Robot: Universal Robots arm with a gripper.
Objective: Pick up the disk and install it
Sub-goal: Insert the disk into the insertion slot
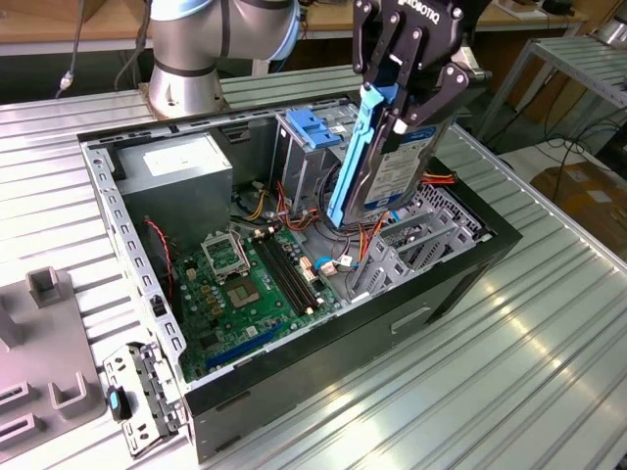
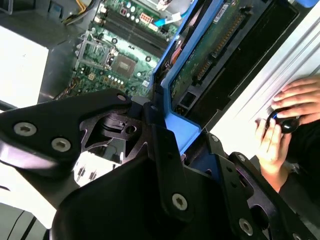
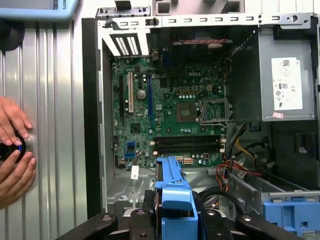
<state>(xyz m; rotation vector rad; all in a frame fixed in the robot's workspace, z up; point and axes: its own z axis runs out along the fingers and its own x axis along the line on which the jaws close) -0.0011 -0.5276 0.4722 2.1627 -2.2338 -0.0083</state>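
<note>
**Exterior view.** The gripper (image 1: 402,110) is clamped on the disk (image 1: 394,168), its fingers pressing from both sides. The disk hangs on edge, tilted, above the open case (image 1: 323,367), with its lower end just over the cage (image 1: 421,240) and close to the orange and red cables (image 1: 364,233). It is not seated.
Risk: brought down at this tilt, a lower corner could catch the cage wall or trap the cables, and the disk would jam.
Risk: the blue latch (image 1: 313,125) stands just beside the disk's rail (image 1: 351,162), so a sideways drift could strike it.

**Second wrist view.** The disk's circuit side (image 2: 220,47) faces open air, and the blue rail (image 2: 176,127) runs into the gripper.
Risk: a scrape on metal could damage that bare circuit side. I judge the hold narrow, so a knock could twist the disk in the grip.
A person's hands (image 2: 282,117) rest on a small device on the table, beside the case.
Risk: they are near the arm's working area.

**First wrist view.** The disk's top edge (image 3: 172,192) sits over the board (image 3: 170,115), with the cables (image 3: 235,170) next to it.
Risk: if the grip slipped, the disk would fall onto the board or the cables.
</note>
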